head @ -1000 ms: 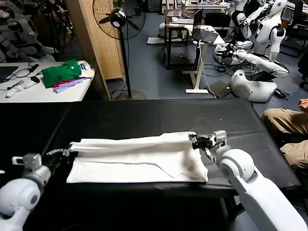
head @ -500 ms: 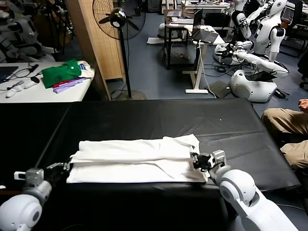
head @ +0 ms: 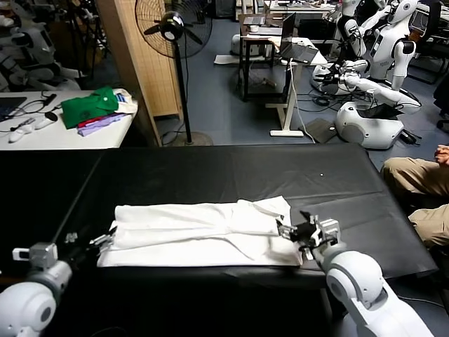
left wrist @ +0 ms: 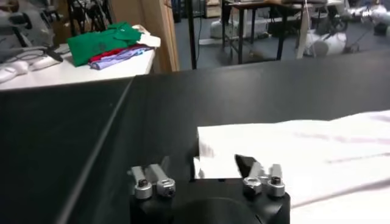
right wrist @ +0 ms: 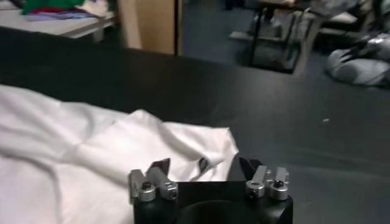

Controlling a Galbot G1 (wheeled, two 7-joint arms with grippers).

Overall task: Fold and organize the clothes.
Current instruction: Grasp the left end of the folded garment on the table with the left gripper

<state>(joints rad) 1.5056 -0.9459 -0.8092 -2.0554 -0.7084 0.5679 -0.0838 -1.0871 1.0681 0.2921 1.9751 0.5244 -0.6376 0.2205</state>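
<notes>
A robotics laboratory: several white humanoid robots (head: 382,42) stand and lie parked along the far wall on a grey-blue floor. A work stand (head: 270,53) among them carries an open laptop (head: 298,49), with cables trailing beneath. A pedestal fan (head: 173,28) stands beside a wooden partition panel (head: 137,56). In the foreground a long table (head: 210,172) is draped in black cloth, and a white side table (head: 42,133) holds cables and handheld devices.

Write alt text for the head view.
A white T-shirt lies folded into a long band on a black table. The left gripper and right gripper sit open at its two ends, holding nothing.
</notes>
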